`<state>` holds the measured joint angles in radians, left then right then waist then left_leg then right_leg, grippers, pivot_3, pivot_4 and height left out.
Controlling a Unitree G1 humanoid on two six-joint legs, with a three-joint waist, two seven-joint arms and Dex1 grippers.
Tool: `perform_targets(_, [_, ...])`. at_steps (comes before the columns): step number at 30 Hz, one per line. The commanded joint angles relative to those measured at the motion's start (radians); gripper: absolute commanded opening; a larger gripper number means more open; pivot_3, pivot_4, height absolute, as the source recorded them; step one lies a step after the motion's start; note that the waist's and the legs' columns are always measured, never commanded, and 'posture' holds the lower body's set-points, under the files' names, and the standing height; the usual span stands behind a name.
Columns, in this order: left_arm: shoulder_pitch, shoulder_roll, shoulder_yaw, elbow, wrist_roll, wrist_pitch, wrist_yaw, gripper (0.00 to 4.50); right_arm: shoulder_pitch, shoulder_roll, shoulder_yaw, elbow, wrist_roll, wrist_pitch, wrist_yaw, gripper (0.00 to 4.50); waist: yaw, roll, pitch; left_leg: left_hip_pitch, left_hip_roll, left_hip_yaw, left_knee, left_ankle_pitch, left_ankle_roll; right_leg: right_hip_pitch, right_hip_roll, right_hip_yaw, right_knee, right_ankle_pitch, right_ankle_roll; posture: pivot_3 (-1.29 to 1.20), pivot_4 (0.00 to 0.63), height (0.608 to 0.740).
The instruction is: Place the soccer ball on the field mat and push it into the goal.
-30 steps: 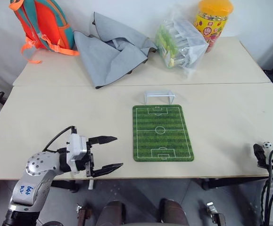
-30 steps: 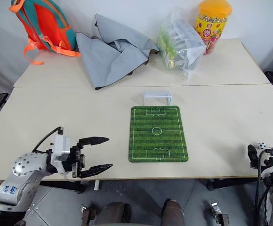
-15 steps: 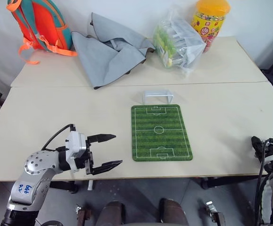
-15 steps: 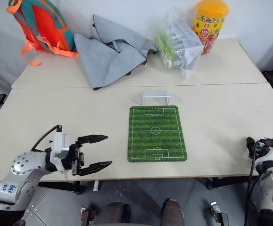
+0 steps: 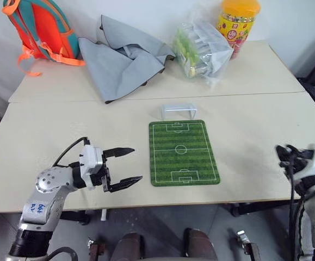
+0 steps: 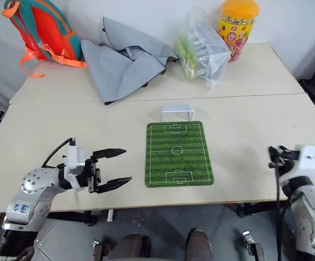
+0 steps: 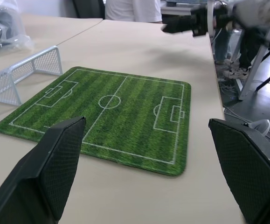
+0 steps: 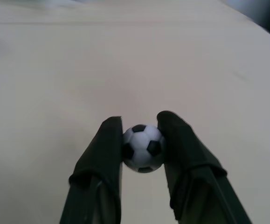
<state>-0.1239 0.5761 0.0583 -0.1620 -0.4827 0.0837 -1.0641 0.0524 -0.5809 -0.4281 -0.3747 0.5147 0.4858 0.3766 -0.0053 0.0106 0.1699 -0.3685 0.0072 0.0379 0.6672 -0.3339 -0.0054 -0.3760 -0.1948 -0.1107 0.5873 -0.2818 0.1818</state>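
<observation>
Ball (image 8: 143,147) is pinched in the right gripper (image 8: 143,140), ready for the mat (image 5: 183,153); left gripper (image 5: 124,168) waits wide open, empty.

wall (image 5: 146,11): white | tables (image 5: 266,70): two, beige, pushed together | floor (image 5: 162,223): grey tiles
</observation>
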Motion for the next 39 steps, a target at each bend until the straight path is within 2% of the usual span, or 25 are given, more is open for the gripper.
perform_targets(1, [-0.010, -0.009, 0.001, 0.085, 0.028, -0.094, -0.046, 4.50, -0.023, -0.104, 0.170, -0.194, 0.058, 0.116, 0.131, 0.85, 0.004, -0.001, 0.000, 0.000, 0.000, 0.000, 0.000, 0.000, 0.000, 0.000, 0.000, 0.000, 0.000, 0.000, 0.000, 0.00, 0.150, 0.740])
perform_targets(5, [-0.025, -0.014, -0.005, 0.181, 0.044, -0.161, -0.097, 4.50, -0.140, -0.164, 0.336, -0.187, 0.050, 0.139, 0.256, 0.85, 0.009, -0.005, 0.003, -0.001, 0.003, -0.001, 0.000, -0.001, -0.001, 0.000, 0.003, -0.001, -0.002, 0.001, -0.001, 0.00, 0.150, 0.740])
perform_targets(7, [-0.020, -0.025, 0.009, 0.210, -0.019, -0.170, -0.170, 4.50, -0.202, -0.178, 0.411, -0.152, 0.031, 0.120, 0.336, 0.85, 0.011, -0.006, 0.004, -0.003, 0.003, -0.001, 0.000, -0.001, -0.001, 0.000, 0.003, -0.002, -0.003, 0.001, -0.001, 0.00, 0.150, 0.740])
perform_targets(15, [-0.001, 0.033, 0.003, 0.300, 0.026, -0.234, -0.299, 4.50, -0.361, -0.185, 0.593, 0.055, -0.068, 0.018, 0.580, 0.85, 0.005, -0.009, 0.005, -0.003, 0.003, -0.001, 0.000, -0.001, -0.001, -0.001, 0.004, -0.003, -0.003, 0.001, -0.001, 0.00, 0.150, 0.740])
perform_targets(25, [0.009, 0.035, 0.037, 0.272, 0.022, -0.260, -0.235, 4.50, -0.404, -0.129, 0.684, 0.193, -0.147, -0.126, 0.752, 0.85, 0.004, -0.010, 0.006, -0.003, 0.004, -0.001, 0.001, -0.001, -0.002, -0.001, 0.004, -0.004, -0.003, 0.001, -0.001, 0.00, 0.150, 0.740])
perform_targets(39, [0.062, 0.036, 0.045, 0.183, 0.017, -0.235, -0.172, 4.50, -0.475, -0.053, 0.717, 0.318, -0.219, -0.188, 0.812, 0.85, 0.004, -0.010, 0.006, -0.002, 0.005, -0.001, 0.001, -0.002, -0.003, -0.001, 0.005, -0.004, -0.002, 0.001, -0.001, 0.00, 0.150, 0.740])
